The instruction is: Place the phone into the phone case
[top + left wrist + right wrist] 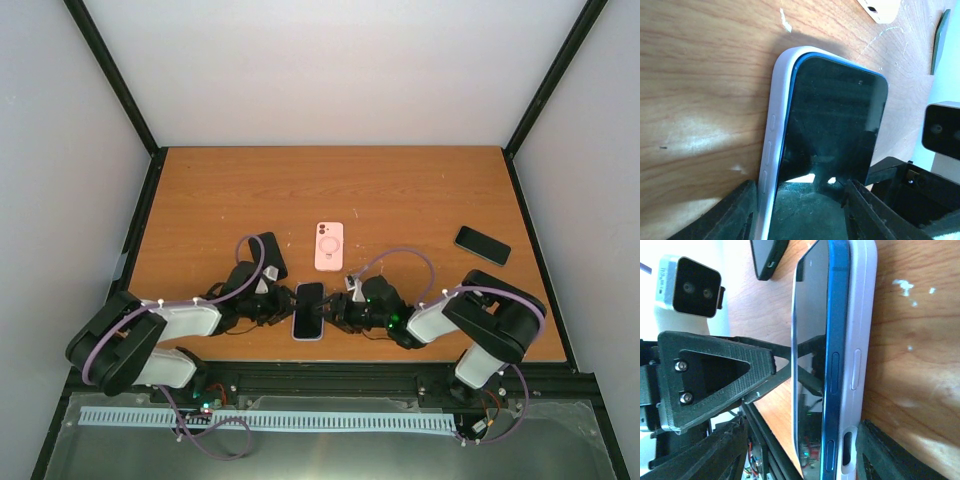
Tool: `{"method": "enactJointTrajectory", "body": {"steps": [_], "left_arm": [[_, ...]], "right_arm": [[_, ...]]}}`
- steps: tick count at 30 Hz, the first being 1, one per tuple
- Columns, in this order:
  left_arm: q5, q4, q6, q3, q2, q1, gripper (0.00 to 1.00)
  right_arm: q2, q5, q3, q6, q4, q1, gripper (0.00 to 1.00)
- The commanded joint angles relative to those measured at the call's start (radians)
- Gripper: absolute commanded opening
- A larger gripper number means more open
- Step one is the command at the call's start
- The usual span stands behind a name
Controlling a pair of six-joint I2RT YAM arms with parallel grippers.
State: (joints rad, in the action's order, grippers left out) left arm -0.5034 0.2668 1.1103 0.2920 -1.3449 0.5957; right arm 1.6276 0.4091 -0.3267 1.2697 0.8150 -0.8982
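- the blue phone lies screen-up in a pale case near the front of the wooden table, between the two grippers. from above, the gripper heads crowd both long sides and the case barely shows.
- the left gripper has its fingers apart, one on each side of the phone's left long edge. the frame edge cuts off the tips, so whether they clamp the phone cannot be told.
- the right gripper has its fingers spread: one sits just beside the case at table level, the other stands clear of the screen.
- both wrist views cut off the phone's near end.
- a pink case with a ring mark on its upper face lies just beyond the phone. a black phone lies well apart to the right.
- a black slab sits by the left arm, partly under a purple cable. whether it is a phone or a case is unclear.
- the right wrist view, edge-on, shows the phone's blue side standing proud of the case rim, with a black finger of the left gripper at the glass. the overhead camera is too far off to catch this.
- the left wrist view shows the blue rim tucked inside the case's far corners, and buttons along the case's side.
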Motion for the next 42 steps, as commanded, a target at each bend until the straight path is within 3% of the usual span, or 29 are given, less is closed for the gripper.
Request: {"method": "enactJointTrajectory", "body": {"steps": [1,11,18,24,30,35,40,42], "left_arm": [[-0.071,-0.029,0.018,-0.014,0.015,0.019,0.49],[-0.061,-0.04,0.041,-0.032,0.059,0.025,0.6],[-0.05,-0.045,0.045,-0.054,0.075,0.026,0.59],[-0.042,-0.056,0.046,-0.062,0.096,0.026,0.59],[-0.03,-0.078,0.043,-0.064,0.115,0.026,0.59],[-0.026,-0.092,0.045,-0.068,0.125,0.026,0.59],[-0.023,-0.086,0.044,-0.071,0.13,0.027,0.59],[-0.023,-0.094,0.041,-0.07,0.128,0.026,0.59]], "right_arm": [[-0.047,0.035,-0.043,-0.01,0.157,-0.008,0.59],[-0.011,0.037,-0.059,0.008,0.217,-0.008,0.6],[0.021,0.045,-0.07,-0.002,0.187,-0.008,0.58],[0.042,0.052,-0.081,-0.021,0.151,-0.008,0.44],[0.057,0.058,-0.086,-0.023,0.146,-0.008,0.19],[0.05,0.041,-0.087,-0.037,0.093,-0.008,0.04],[0.027,0.016,-0.088,-0.068,0.025,-0.008,0.03],[0.009,0.002,-0.09,-0.077,-0.011,-0.01,0.07]]}}
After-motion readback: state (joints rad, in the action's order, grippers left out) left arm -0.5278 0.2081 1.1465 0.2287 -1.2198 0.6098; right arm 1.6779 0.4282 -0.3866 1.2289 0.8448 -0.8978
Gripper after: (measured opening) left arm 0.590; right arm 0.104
